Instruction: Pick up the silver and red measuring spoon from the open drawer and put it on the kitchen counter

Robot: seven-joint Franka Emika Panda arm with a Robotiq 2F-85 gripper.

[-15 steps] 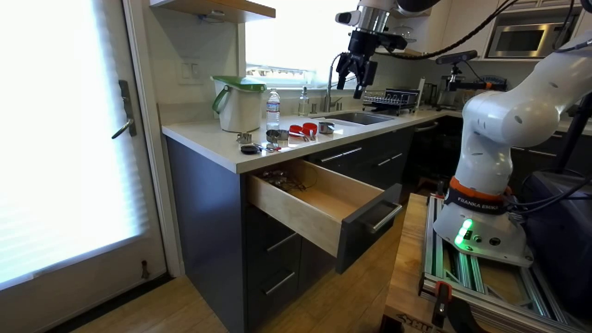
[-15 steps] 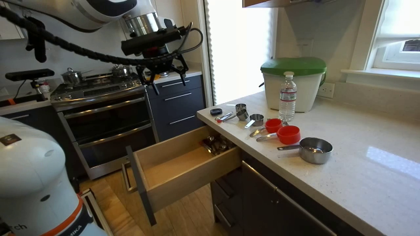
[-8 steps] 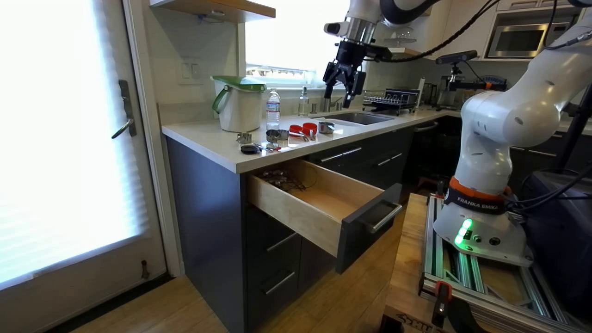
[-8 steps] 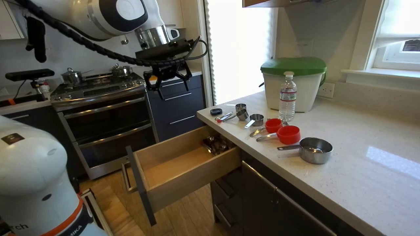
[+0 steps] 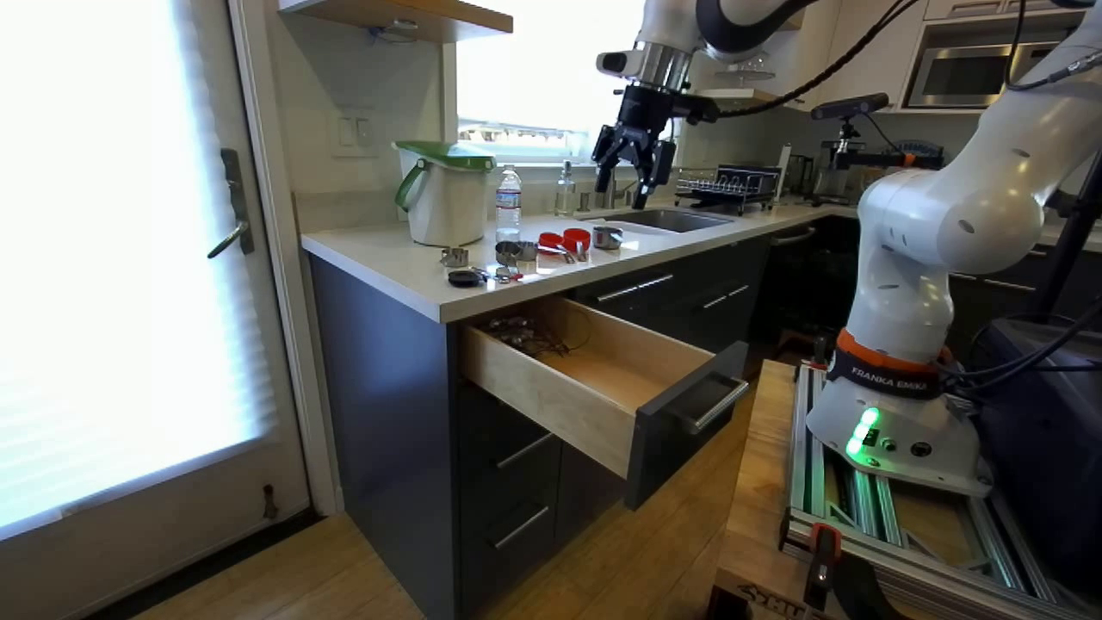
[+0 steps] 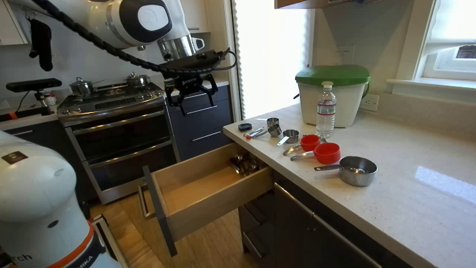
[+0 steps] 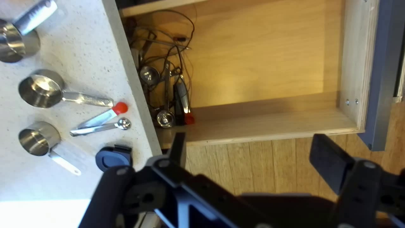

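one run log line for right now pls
fingers: open, empty | silver-red measuring spoon: ungrasped, in open drawer | move to kitchen counter: pending

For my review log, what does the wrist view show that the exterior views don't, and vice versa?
Wrist view only: the silver and red measuring spoon, clearly distinguishable in the open, dark-fronted light-wood drawer; small round metal screw heads.
Exterior views only: a green-lidded white bin, a clear plastic bottle, two round red measuring cups.
Shared: that drawer, the pale stone kitchen counter, the open black gripper.

The end effector (image 6: pixel 198 109) hangs higher than the open drawer (image 6: pixel 219 206).
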